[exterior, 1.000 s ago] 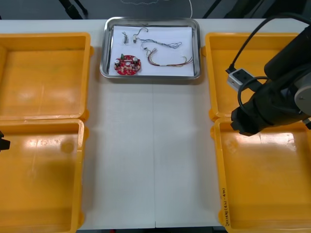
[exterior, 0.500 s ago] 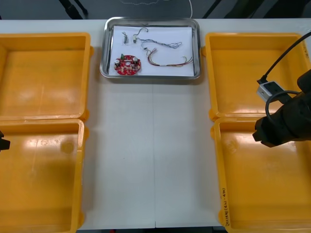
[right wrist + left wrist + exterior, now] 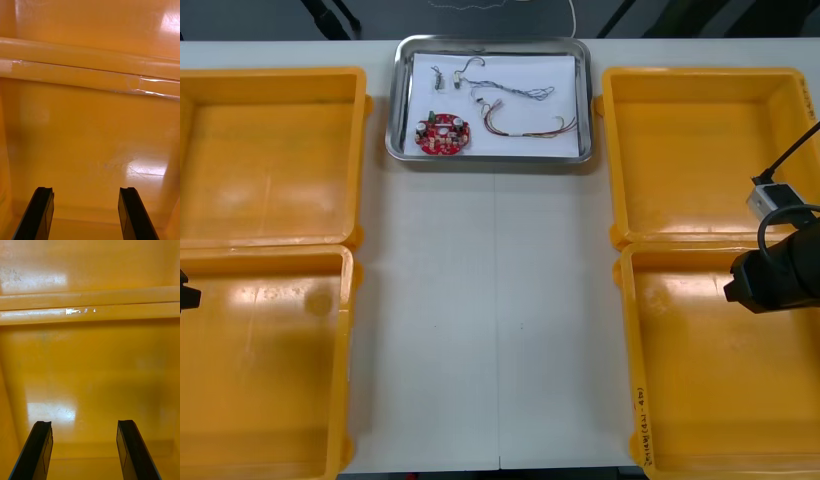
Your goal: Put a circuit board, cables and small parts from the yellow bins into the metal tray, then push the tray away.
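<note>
1. The metal tray point(image 3: 393, 100), far across the worktop point(image 3: 495, 300), holds the circuit board point(image 3: 442, 134), cables point(image 3: 525, 120) and small metal parts point(image 3: 442, 75).
2. Right of the tray, the right hand point(image 3: 85, 191) gapes empty over the near right yellow bin point(image 3: 700, 380); the handwriting point(image 3: 639, 425) on its rim is illegible.
3. Left of the tray, the left hand point(image 3: 84, 423) gapes empty over the near left yellow bin point(image 3: 260, 380).

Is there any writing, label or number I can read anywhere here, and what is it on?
Near right yellow bin, on its rim toward the table's middle: a short line of dark handwriting, too small to read.
Metal tray, red circuit board: no text to be seen.
Right gripper, open above that bin: no marking on its fingers.
</note>
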`<state>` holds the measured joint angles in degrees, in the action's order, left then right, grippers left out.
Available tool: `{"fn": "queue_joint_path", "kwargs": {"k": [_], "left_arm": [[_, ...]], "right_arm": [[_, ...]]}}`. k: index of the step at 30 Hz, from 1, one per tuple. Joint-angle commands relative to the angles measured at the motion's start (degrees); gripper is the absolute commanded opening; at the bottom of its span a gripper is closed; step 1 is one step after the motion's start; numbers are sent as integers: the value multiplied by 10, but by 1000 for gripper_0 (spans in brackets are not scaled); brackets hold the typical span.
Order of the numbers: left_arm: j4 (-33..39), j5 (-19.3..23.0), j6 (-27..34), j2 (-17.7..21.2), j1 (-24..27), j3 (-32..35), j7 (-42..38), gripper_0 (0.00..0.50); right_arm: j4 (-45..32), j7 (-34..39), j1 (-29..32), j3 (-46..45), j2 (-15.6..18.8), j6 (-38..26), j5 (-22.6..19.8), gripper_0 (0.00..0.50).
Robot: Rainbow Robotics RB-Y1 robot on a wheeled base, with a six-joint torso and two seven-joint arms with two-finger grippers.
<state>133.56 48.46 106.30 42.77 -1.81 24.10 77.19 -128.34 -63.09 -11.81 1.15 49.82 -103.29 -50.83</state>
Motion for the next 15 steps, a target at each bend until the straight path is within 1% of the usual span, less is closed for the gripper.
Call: {"fn": "queue_joint_path", "kwargs": {"k": [1, 5, 15], "left_arm": [[15, -1, -6, -3, 10, -5, 1, 500], [15, -1, -6, -3, 10, -5, 1, 500], [15, -1, -6, -3, 10, -5, 1, 500]], "right_arm": [[-15, 19, 26, -44, -28, -7, 10, 500], [-15, 20, 33, -55, -33, -7, 19, 500], [-14, 11, 34, -73, -32, -6, 38, 500]]}}
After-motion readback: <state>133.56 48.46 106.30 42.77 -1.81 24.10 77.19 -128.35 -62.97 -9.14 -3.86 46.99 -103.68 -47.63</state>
